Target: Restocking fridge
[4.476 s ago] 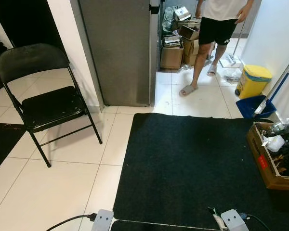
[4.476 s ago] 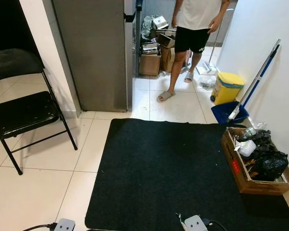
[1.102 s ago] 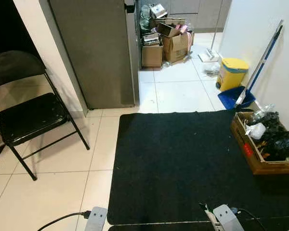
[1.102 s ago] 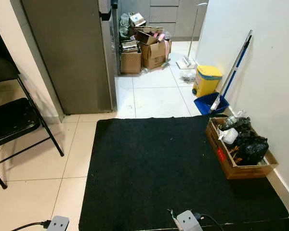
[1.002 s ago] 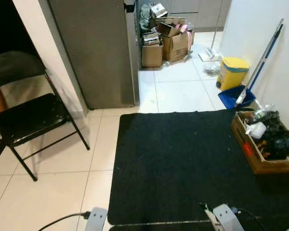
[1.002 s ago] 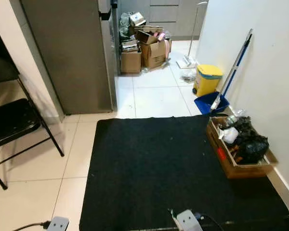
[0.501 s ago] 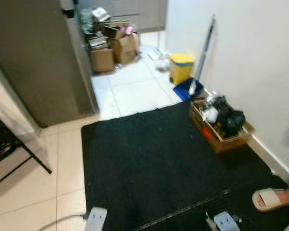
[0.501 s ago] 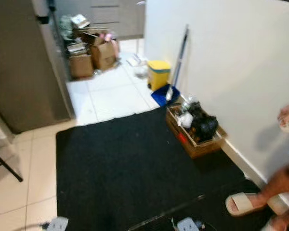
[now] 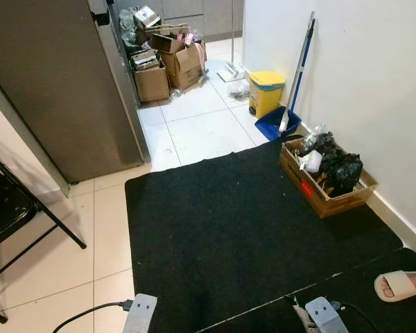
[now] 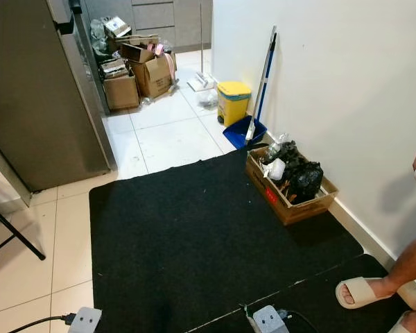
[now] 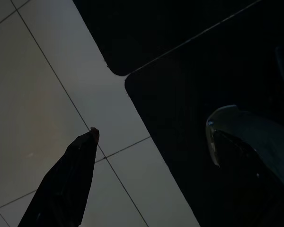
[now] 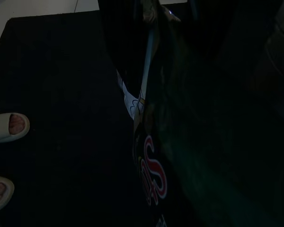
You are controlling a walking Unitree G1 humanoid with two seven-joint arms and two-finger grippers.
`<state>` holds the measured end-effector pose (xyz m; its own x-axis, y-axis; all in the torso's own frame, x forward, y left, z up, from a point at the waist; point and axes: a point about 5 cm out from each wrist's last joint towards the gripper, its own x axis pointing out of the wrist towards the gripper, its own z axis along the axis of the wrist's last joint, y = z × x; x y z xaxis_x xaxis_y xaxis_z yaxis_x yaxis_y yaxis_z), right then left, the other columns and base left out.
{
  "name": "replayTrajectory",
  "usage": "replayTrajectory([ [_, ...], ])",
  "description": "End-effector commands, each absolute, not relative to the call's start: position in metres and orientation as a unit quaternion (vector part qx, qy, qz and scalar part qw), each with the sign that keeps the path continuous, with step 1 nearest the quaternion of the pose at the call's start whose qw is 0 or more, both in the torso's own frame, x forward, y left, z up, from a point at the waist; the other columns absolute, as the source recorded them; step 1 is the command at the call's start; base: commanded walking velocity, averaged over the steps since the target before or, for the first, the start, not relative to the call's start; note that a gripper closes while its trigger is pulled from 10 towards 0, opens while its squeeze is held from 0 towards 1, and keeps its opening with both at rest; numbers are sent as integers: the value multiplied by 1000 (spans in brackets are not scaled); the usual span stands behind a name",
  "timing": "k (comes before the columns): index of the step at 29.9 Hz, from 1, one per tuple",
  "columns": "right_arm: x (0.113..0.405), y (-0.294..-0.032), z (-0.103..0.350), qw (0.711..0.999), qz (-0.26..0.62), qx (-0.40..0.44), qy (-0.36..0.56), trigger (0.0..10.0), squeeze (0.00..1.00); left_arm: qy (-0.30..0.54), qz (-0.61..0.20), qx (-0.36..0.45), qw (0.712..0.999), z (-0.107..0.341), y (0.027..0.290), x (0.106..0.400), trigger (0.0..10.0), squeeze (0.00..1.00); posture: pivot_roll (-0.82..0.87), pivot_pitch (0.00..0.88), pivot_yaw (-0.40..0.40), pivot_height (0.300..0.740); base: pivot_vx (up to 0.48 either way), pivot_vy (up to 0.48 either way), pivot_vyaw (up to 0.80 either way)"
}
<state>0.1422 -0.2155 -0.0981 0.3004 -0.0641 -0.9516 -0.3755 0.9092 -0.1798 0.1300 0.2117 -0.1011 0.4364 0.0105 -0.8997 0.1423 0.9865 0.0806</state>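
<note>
The grey fridge (image 9: 55, 83) stands at the back left with its door shut, across the black mat (image 9: 249, 229). Both my arms hang low at the bottom edge of the eye views. My left gripper (image 11: 151, 130) is open and holds nothing, above the corner where white floor tile meets the mat. In the dark right wrist view, my right gripper (image 12: 194, 109) is shut on a dark packet (image 12: 151, 175) with white and red print, hanging over the mat.
A person's sandalled foot (image 10: 360, 291) stands on the mat at my right. A cardboard box of clutter (image 9: 326, 180) sits along the right wall, with a yellow bin (image 9: 267, 92) and blue dustpan (image 9: 274, 126) behind it. Cardboard boxes (image 9: 168, 66) pile beyond the fridge. A folding chair (image 9: 7, 215) is far left.
The camera has swung to the right: the chair slid toward the left edge, the right wall and box shifted toward the middle, and a person's sandalled feet entered at the right.
</note>
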Motion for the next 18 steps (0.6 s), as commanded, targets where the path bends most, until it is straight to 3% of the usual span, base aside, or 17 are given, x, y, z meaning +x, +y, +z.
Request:
replayTrajectory([
  [1,140,-218,-98,780,101,-193,586,10000,0,537,-44,75,839,-103,211,125,10000,0,-21,0,-7,740,0,0,0],
  [18,149,-214,-96,791,94,-185,576,10000,0,528,-38,66,846,-101,211,132,10000,0,-20,0,-4,740,0,0,0],
])
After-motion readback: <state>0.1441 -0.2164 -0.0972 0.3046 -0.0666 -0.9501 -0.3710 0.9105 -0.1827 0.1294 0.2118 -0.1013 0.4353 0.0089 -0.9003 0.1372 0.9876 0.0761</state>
